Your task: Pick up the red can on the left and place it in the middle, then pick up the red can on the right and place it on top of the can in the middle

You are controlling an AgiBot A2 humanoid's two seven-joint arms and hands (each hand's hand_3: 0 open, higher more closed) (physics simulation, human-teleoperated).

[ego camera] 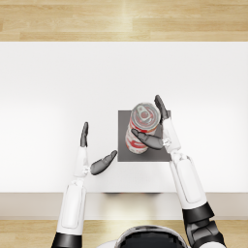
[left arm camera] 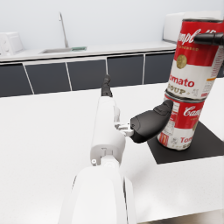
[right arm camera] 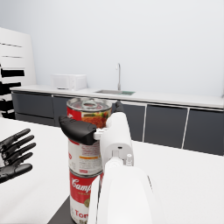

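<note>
Nearest, the robot's left hand (ego camera: 97, 162) is empty with fingers spread, beside the dark square mat (ego camera: 126, 154). Beyond, the right hand (ego camera: 157, 128) grips the upper red soup can (ego camera: 144, 117), upright atop the lower red soup can (left arm camera: 181, 125), at the table's middle.

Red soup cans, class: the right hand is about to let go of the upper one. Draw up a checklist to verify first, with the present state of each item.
1. Upper red soup can sits on lower red soup can: ok.
2. Stack upright: ok.
3. Lower can on dark square mat: ok.
4. Right hand grips upper can: ok.
5. Left hand empty, apart from stack: ok.
6. Rims exactly aligned: cannot tell.
</note>
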